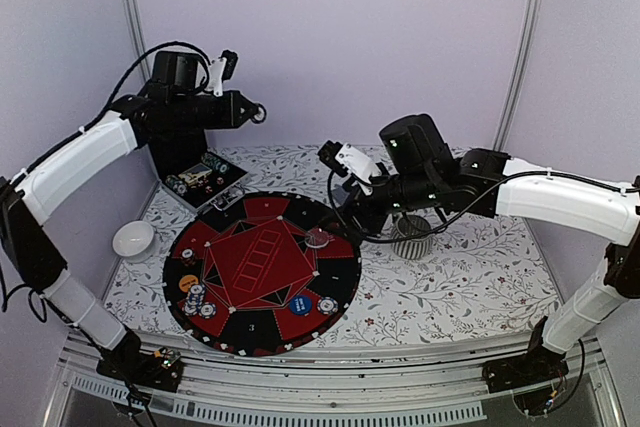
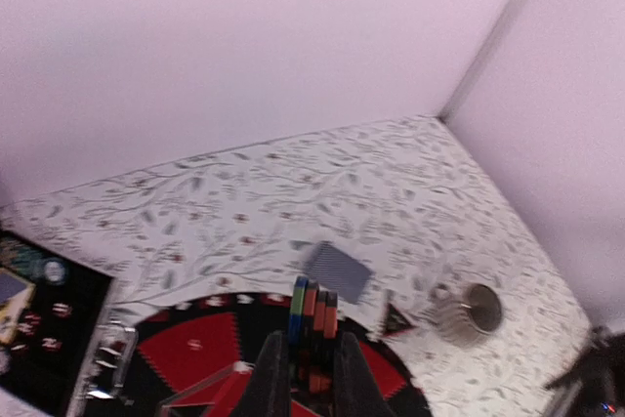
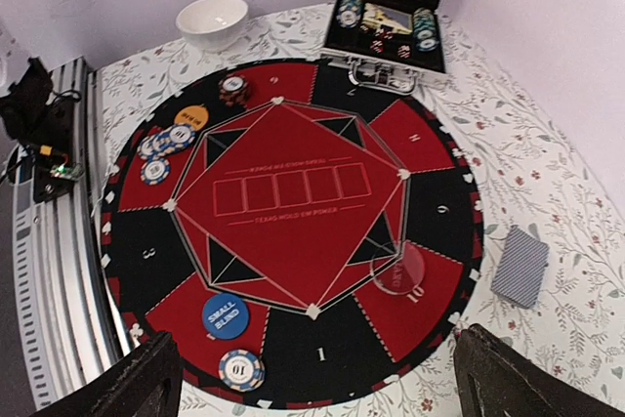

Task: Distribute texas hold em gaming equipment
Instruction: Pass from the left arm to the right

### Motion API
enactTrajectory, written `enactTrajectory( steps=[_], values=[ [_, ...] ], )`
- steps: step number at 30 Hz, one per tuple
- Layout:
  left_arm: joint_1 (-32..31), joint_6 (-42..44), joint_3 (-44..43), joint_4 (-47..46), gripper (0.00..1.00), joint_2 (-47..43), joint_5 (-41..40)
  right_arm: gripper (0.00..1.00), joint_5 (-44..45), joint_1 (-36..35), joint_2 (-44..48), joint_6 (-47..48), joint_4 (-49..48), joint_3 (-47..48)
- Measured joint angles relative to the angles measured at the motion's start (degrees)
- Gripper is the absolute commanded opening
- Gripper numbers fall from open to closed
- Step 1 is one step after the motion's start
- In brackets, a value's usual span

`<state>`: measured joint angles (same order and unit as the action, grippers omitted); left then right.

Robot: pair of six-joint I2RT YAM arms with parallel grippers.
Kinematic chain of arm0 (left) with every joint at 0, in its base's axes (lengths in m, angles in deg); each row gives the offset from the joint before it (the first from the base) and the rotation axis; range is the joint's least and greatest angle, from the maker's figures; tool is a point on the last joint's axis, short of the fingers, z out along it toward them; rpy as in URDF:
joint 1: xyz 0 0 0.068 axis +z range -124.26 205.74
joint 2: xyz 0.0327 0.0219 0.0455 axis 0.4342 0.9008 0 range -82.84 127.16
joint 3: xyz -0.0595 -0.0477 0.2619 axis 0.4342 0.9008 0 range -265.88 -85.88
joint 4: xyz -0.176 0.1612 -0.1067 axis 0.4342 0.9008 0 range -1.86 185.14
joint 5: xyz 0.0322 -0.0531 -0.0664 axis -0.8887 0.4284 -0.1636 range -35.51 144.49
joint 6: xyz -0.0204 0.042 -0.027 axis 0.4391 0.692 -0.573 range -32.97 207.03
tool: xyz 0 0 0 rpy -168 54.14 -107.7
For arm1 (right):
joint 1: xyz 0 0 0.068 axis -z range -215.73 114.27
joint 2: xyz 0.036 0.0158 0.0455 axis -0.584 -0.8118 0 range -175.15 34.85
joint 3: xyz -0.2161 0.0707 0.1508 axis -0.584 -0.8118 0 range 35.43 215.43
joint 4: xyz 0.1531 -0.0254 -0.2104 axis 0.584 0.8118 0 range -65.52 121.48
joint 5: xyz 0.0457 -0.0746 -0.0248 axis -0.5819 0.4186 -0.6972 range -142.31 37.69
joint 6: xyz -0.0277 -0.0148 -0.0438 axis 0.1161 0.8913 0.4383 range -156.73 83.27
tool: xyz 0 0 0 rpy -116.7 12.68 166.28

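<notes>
While a stack of poker chips (image 2: 312,312) is clamped aloft between the narrowed jaws of the left gripper (image 2: 305,373), the right gripper (image 3: 314,339) is held wide open over the round mat (image 3: 146,241). The card deck (image 3: 520,267) is seen lying just beside the mat's rim.

Light: bright, even and diffuse in all three of your views; walls (image 1: 330,37) read pale lilac. Shadows: faint, soft-edged.
Top view: sharp; corner posts (image 1: 525,37) splay apart toward the top edge.
Left wrist view: background smeared, chip stack (image 2: 313,312) and fingers (image 2: 269,383) fairly sharp.
Right wrist view: crisp; slight sheen on the clear disc (image 3: 398,269).
</notes>
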<state>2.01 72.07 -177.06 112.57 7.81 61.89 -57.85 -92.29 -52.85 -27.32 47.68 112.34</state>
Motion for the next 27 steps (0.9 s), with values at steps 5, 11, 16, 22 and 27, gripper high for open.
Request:
enactTrajectory(
  steps=[5,11,16,22,27],
  values=[
    [-10.3,-8.9,11.5,-4.6,0.0,-8.1,7.1,0.99,7.2,0.0,-0.3,-1.1,-3.6,2.9],
    [-15.4,-17.2,20.2,-6.7,0.0,-8.9,10.8,0.99,9.3,-0.1,-3.1,-1.9,-10.7,5.0],
    [-16.4,-21.0,22.3,-8.7,0.0,-9.8,11.9,1.0,7.5,-1.0,-6.5,-0.7,-12.8,5.5],
    [-16.8,-22.6,22.3,-10.9,0.0,-10.5,12.8,0.81,5.8,-1.9,-10.6,2.4,-13.3,7.1],
    [-17.2,-23.0,22.4,-11.3,0.0,-10.6,12.9,0.72,6.3,-1.1,-13.4,2.5,-13.4,10.3]
  ],
)
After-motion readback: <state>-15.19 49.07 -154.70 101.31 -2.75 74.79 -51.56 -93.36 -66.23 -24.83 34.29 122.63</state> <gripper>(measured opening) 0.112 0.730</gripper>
